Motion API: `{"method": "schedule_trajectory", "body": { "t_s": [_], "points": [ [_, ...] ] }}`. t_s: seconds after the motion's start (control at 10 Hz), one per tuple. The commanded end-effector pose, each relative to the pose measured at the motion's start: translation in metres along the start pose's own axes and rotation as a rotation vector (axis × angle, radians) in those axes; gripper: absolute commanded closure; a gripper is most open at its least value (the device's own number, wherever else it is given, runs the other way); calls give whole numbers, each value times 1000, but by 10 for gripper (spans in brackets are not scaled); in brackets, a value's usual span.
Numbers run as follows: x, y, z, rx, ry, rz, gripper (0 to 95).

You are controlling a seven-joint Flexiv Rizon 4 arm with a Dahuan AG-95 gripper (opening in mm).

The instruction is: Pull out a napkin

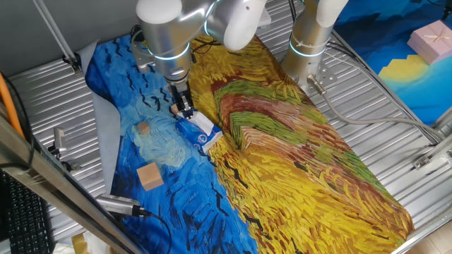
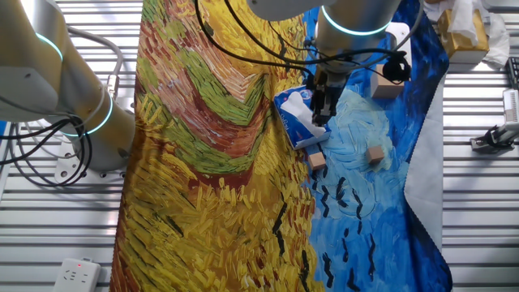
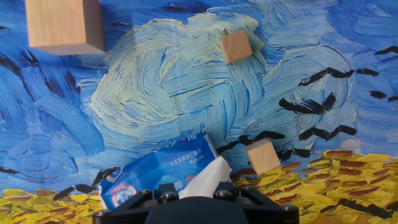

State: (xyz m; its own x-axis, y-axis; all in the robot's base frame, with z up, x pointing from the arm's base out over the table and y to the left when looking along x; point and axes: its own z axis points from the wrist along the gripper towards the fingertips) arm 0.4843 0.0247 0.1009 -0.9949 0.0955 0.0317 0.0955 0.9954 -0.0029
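Note:
The blue-and-white tissue packet (image 1: 199, 132) lies on the painted cloth, where the blue part meets the yellow. It also shows in the other fixed view (image 2: 293, 126) and the hand view (image 3: 155, 171). The white napkin (image 3: 210, 176) sticks up out of the packet's slot and runs in between my jaws. My gripper (image 1: 186, 109) stands upright right over the packet's far end with its fingers close together on the napkin. In the hand view only the gripper's (image 3: 198, 198) dark base shows, and the fingertips are hidden.
A large tan wooden cube (image 1: 150, 176) and a small one (image 1: 143, 128) sit on the blue cloth to the left. Another small cube (image 3: 262, 155) lies right beside the packet. A second arm's base (image 1: 308, 42) stands at the back, and a pink box (image 1: 432, 39) at the far right.

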Motion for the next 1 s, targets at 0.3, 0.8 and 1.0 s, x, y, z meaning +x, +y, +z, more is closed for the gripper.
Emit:
{"method": "schedule_trajectory", "body": {
  "t_s": [0.3,0.8,1.0],
  "points": [
    [0,0,0,-3,-2,0,570],
    [0,0,0,-6,-7,6,570],
    [1,0,6,-7,-6,12,570]
  ]
}}
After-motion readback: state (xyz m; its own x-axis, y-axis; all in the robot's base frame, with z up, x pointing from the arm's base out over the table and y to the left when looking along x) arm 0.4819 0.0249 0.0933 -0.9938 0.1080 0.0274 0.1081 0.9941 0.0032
